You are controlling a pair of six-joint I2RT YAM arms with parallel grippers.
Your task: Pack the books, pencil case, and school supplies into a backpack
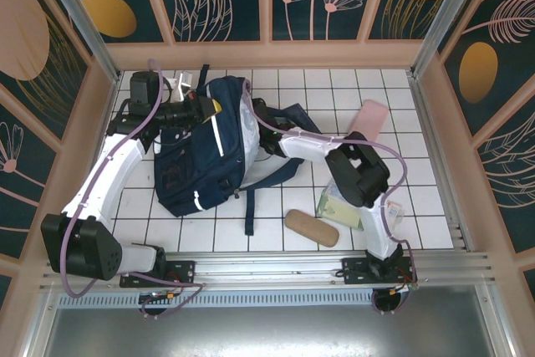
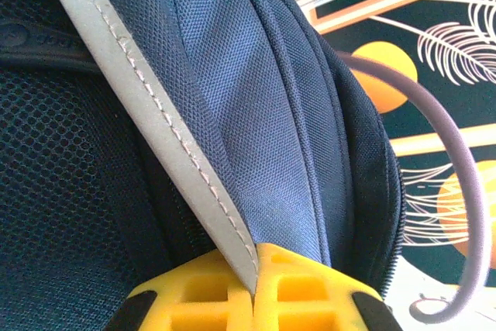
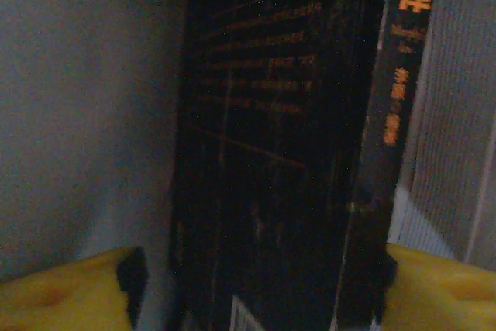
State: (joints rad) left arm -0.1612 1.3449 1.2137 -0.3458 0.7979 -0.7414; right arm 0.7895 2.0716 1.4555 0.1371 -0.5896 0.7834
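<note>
Loosely, right hand point(image 3: 260, 273) flanks black book point(image 3: 263, 114); left hand point(image 2: 254, 284) pinches backpack point(image 2: 256, 98) edge.

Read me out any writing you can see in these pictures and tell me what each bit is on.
"律": large orange character on the spine of the black book; the character above it is cut off.
Smaller orange characters lower on the spine: too blurred to read.
Orange print lines on its cover: too blurred.
Raised mark on the backpack strap: unreadable.
</note>
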